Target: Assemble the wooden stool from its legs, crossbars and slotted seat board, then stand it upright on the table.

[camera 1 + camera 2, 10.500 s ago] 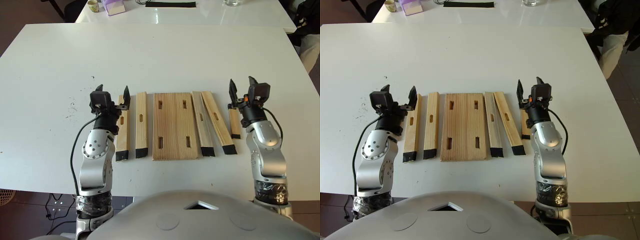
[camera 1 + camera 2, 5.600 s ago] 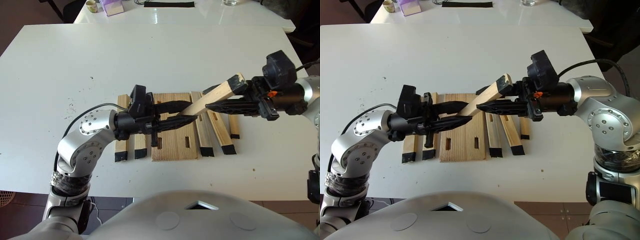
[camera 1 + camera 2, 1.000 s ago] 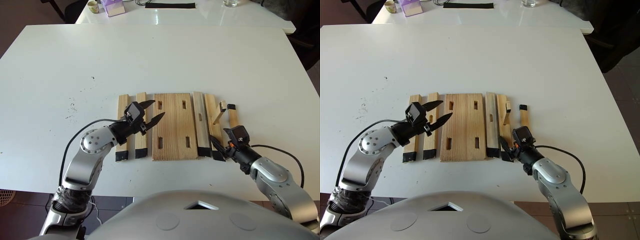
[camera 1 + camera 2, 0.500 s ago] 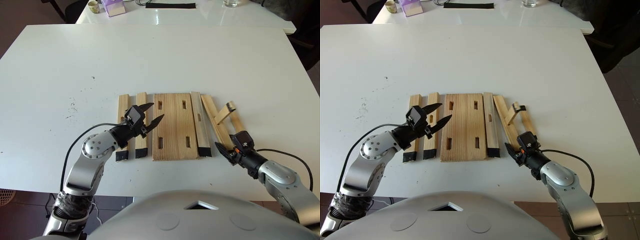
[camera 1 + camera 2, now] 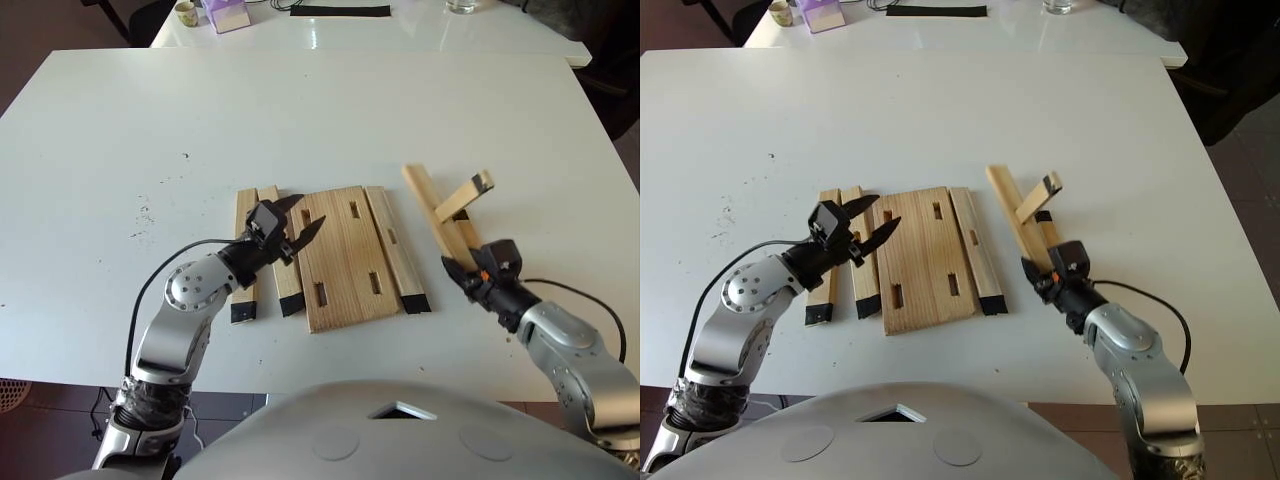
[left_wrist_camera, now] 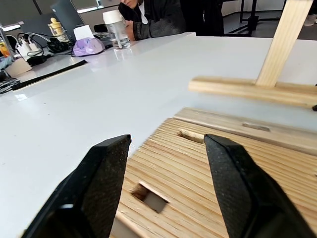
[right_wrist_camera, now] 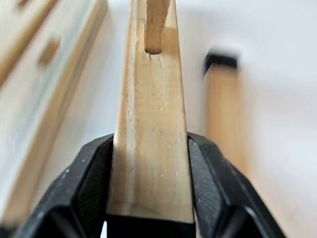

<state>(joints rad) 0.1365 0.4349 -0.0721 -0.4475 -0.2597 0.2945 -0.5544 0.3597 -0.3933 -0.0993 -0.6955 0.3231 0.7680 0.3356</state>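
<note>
The slotted seat board (image 5: 346, 257) lies flat and slightly askew near the table's front. Two legs (image 5: 244, 262) (image 5: 281, 262) lie at its left, and another leg (image 5: 395, 250) lies along its right side. My left gripper (image 5: 313, 209) hovers open over the board's left far corner, fingers (image 6: 106, 188) spread. My right gripper (image 5: 455, 272) is shut on the black-tipped end of a fourth leg (image 7: 151, 114). A crossbar (image 5: 465, 197) is stuck in that leg's slot and slants upward. A short black-tipped piece (image 7: 225, 109) lies beside that leg.
The white table (image 5: 300, 110) stretches far beyond the parts. On a second table behind stand a cup (image 5: 186, 12), a purple box (image 5: 228, 14) and a black strip (image 5: 340, 9).
The right gripper has swung its leg and crossbar away from the board, toward the right and far side. The seat board and neighbouring legs have turned slightly. The left gripper edged forward.
</note>
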